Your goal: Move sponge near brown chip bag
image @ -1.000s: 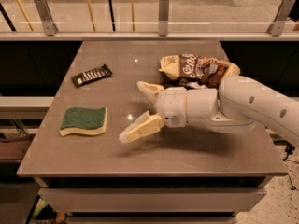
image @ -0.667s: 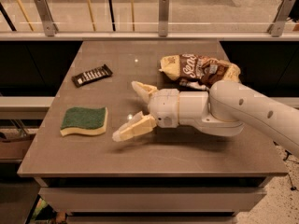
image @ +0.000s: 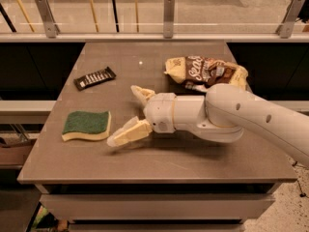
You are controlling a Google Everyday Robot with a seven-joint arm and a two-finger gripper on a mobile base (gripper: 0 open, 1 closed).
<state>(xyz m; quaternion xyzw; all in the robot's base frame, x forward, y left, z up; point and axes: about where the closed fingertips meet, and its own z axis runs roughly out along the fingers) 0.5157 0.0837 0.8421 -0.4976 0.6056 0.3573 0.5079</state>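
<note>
Grey-brown and matte, the worktop (image: pixel 193 166) stands before a metal rail with glass panels (image: pixel 166 13), with a pale floor beyond.

In the camera view, the sponge (image: pixel 87 125) lies flat near the worktop's left front edge. It is a wavy-edged rectangle with a rough dark green top over soft pale yellow foam. The brown chip bag (image: pixel 207 70) sits well apart from it at the right rear. It is glossy and crinkled, with cream ends and white lettering, and the arm's smooth white shell (image: pixel 227 112) covers its near edge. A thin dark wrapped bar (image: pixel 95 78) lies at an angle behind the sponge.

The claw (image: pixel 121 115) hangs low over the middle of the worktop, released, with its two cream wedge-shaped fingers (image: pixel 130 133) spread wide toward the left. One points toward the rear and the other toward the front. The front fingertip is just beside the sponge's right front corner — whether it touches I cannot tell.

Compared with a second ago, the claw has slid left, closing most of the gap to the sponge. Sponge, bag and bar lie where they did.
</note>
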